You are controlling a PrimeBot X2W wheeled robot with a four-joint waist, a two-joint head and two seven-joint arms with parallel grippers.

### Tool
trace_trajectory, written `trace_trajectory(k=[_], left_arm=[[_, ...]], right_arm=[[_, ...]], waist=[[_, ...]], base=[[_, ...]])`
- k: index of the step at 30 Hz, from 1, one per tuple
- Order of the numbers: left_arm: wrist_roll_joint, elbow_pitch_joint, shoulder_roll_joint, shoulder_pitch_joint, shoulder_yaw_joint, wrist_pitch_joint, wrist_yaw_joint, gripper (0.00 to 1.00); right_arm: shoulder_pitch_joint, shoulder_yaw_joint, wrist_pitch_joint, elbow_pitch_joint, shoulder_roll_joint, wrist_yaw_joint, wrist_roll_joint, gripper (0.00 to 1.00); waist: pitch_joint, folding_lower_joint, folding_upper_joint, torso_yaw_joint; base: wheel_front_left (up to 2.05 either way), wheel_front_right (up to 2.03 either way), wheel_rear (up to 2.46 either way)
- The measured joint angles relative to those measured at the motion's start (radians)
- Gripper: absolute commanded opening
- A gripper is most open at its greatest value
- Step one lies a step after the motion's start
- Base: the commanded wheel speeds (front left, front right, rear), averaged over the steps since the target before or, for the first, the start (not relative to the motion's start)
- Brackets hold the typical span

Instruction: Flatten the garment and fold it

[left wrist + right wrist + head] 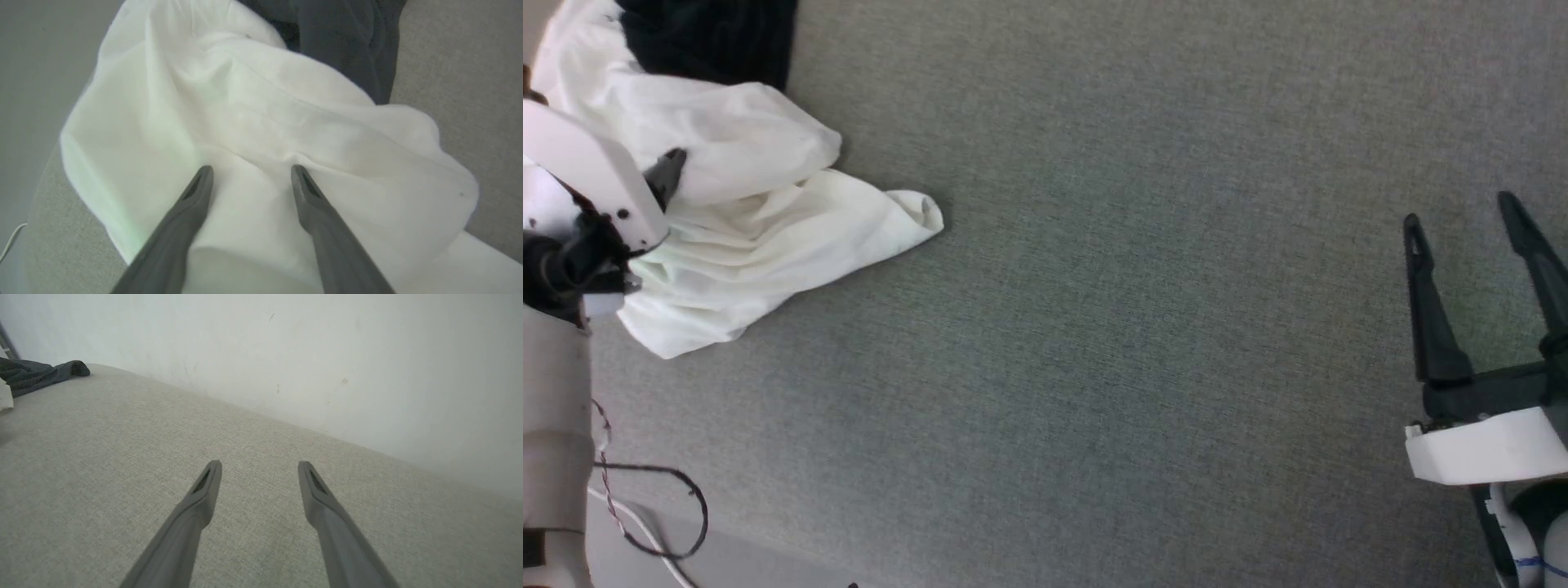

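1. Left wrist view: left gripper (251,168), fingers apart, hovers over the crumpled shirt (261,102) at the grey table's (1135,327) far left.
2. Flattening looks barely begun; the next move is to pinch a white edge and spread it.
3. Well apart, right gripper (1459,211) hangs spread and empty.

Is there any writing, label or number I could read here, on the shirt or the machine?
None can be read.
The garment shows plain cream cloth and a black part, with no print or tag in sight.
The left gripper and right gripper carry no lettering.
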Motion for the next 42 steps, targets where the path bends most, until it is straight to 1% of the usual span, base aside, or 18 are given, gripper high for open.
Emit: trace_trajectory(k=[4,5,6,7,8,13,18,23,28,31,34,37,39,42], left_arm=[[-0.010,0.049,-0.023,0.012,-0.002,-0.001,0.003,1.00],[-0.011,0.055,-0.024,0.012,-0.002,-0.001,0.002,0.98],[-0.011,0.059,-0.021,0.012,-0.002,-0.002,0.000,0.45],[-0.012,0.063,-0.018,0.012,-0.002,-0.009,-0.003,0.20],[-0.013,0.067,-0.018,0.012,-0.002,-0.015,-0.011,0.00],[-0.036,0.090,-0.014,0.013,0.003,-0.067,-0.043,0.00],[-0.044,0.087,-0.008,0.013,0.017,-0.107,-0.052,0.00],[-0.052,0.029,0.040,-0.008,0.040,-0.144,-0.053,0.00],[-0.031,-0.062,0.093,-0.054,0.050,-0.180,-0.053,0.00],[-0.013,-0.123,0.110,-0.091,0.044,-0.195,-0.053,0.00],[0.008,-0.182,0.114,-0.143,0.031,-0.209,-0.053,0.00],[0.038,-0.239,0.114,-0.212,-0.002,-0.220,-0.053,0.00],[0.045,-0.262,0.105,-0.262,-0.022,-0.217,-0.053,0.00],[0.054,-0.288,0.073,-0.335,-0.052,-0.207,-0.053,0.00]], right_arm=[[0.000,-0.008,0.018,-0.029,-0.019,0.000,0.000,1.00],[0.000,-0.009,0.021,-0.036,-0.022,0.000,0.000,1.00],[0.000,-0.008,0.026,-0.040,-0.024,0.000,0.000,1.00],[0.000,-0.008,0.028,-0.045,-0.026,0.000,0.000,1.00],[0.000,-0.009,0.032,-0.051,-0.028,0.000,0.000,1.00],[0.000,-0.017,0.044,-0.061,-0.030,0.000,0.000,1.00],[0.000,-0.012,0.024,-0.039,-0.016,0.000,0.005,1.00],[0.000,0.010,-0.024,0.028,0.016,0.000,0.024,1.00],[0.000,0.016,-0.082,0.101,0.045,0.000,0.044,1.00],[0.002,0.013,-0.116,0.141,0.056,0.000,0.058,1.00],[0.012,0.006,-0.148,0.181,0.060,0.000,0.078,1.00],[0.022,-0.004,-0.179,0.216,0.060,0.000,0.124,1.00],[0.031,-0.013,-0.197,0.237,0.060,0.000,0.149,1.00],[0.040,-0.023,-0.214,0.262,0.060,0.000,0.172,1.00]], waist=[[0.032,0.0000,0.0000,-0.015],[0.037,-0.0001,0.0000,-0.019],[0.040,-0.0002,0.0000,-0.023],[0.042,-0.0003,0.0000,-0.027],[0.042,-0.0003,0.0000,-0.030],[0.030,-0.0002,0.0000,-0.029],[-0.002,-0.0001,0.0000,-0.026],[-0.054,-0.0002,0.0000,-0.025],[-0.123,-0.0002,0.0000,-0.029],[-0.169,-0.0003,0.0000,-0.033],[-0.218,-0.0003,0.0000,-0.039],[-0.268,-0.0003,0.0000,-0.045],[-0.301,-0.0004,0.0000,-0.050],[-0.348,-0.0004,0.0000,-0.060]], base=[[0.00,0.00,0.00],[0.00,0.00,0.00],[0.00,0.00,0.00],[0.00,0.00,0.00],[0.00,0.00,0.00],[0.00,0.00,0.00],[0.00,0.00,0.00],[0.00,0.00,0.00],[0.00,0.00,0.00],[0.00,0.00,0.00],[0.00,0.00,0.00],[0.00,0.00,0.00],[0.00,0.00,0.00],[0.00,0.00,0.00]])
